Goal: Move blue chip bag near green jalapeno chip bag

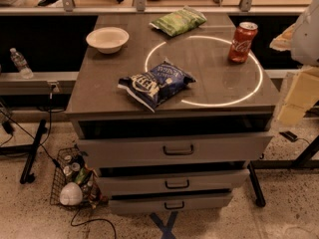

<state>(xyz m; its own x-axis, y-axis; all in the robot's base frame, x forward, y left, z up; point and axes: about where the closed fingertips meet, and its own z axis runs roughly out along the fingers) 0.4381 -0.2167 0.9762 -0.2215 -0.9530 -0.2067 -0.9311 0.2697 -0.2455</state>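
Observation:
The blue chip bag point(156, 82) lies crinkled on the front-middle of the grey cabinet top point(99, 91), near its front edge. The green jalapeno chip bag point(178, 20) lies flat at the back of the top, right of centre, well apart from the blue bag. My gripper point(298, 96) hangs at the right edge of the view, beside and off the cabinet's right side, far from both bags and holding nothing that I can see.
A white bowl point(107, 38) sits at the back left of the top. A red soda can point(242, 42) stands upright at the right. A ring of light point(164, 46) marks the top. Three drawers point(178, 149) are below; a wire basket point(75, 183) is on the floor at left.

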